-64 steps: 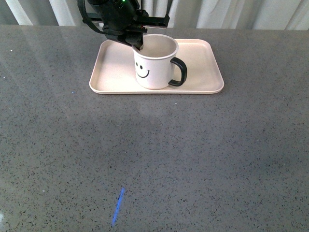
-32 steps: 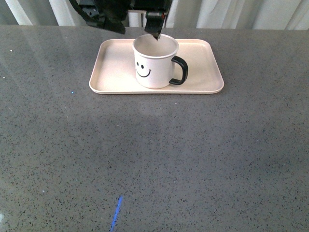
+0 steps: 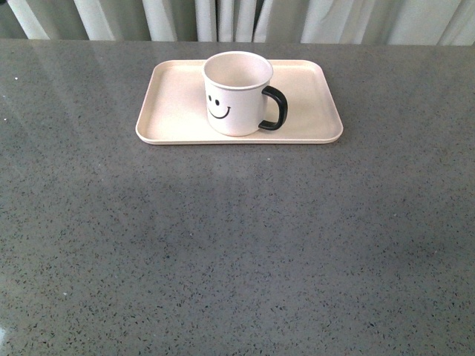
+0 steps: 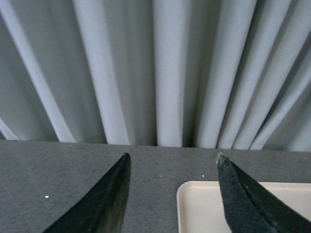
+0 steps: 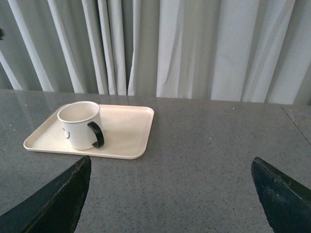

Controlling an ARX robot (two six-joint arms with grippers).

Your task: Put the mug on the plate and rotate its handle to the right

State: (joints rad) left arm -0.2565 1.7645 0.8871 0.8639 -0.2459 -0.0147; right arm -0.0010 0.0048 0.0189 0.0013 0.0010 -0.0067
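The left arm, which hung over the mug (image 3: 237,93) a moment ago, has drawn back out of the front view; the left jaws stand wide and empty, and so do the right jaws. The mug stands upright and free on the plate (image 3: 174,104), near the middle of the counter's (image 3: 237,245) far edge; its handle (image 3: 275,109) points right, so the task looks done.

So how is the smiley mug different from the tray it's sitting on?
The mug stands tall and round; the plate lies flat and rectangular. The mug is white with a black handle; the plate is plain pinkish cream. The plate is far wider than the mug. Both are pale.
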